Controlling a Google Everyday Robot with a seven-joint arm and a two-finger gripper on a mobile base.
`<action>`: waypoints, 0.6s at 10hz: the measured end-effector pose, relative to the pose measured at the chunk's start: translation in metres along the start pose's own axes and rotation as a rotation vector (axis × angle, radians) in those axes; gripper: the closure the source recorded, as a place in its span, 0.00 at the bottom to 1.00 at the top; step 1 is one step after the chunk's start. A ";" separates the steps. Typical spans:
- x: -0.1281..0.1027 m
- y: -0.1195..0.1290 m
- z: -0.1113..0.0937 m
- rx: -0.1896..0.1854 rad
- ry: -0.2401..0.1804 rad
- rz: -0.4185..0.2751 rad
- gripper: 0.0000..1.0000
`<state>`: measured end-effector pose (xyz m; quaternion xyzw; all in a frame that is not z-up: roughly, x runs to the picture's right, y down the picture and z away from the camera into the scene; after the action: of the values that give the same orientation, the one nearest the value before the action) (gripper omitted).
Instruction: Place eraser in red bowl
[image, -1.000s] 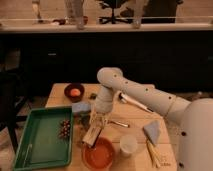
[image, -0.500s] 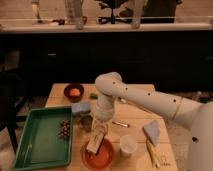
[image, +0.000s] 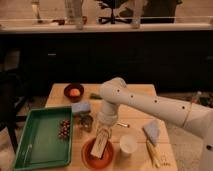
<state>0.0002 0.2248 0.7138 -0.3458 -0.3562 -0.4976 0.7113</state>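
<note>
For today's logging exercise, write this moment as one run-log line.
gripper: shut on eraser | position: over red bowl | release: not yet done

arm: reaching in from right, elbow bent, wrist pointing down | pincer (image: 100, 146): low, closed

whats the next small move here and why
Probably open the jaws. The gripper is shut on the eraser and reaches down into the red bowl, so the eraser sits low over the bowl's floor. Letting go here should drop it inside; lifting straight up can follow.
</note>
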 end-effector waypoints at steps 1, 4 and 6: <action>0.001 0.000 0.006 -0.008 0.006 0.001 1.00; -0.002 0.001 0.019 -0.047 -0.001 0.005 1.00; -0.006 -0.003 0.024 -0.062 -0.007 0.002 1.00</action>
<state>-0.0076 0.2470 0.7209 -0.3699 -0.3427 -0.5065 0.6994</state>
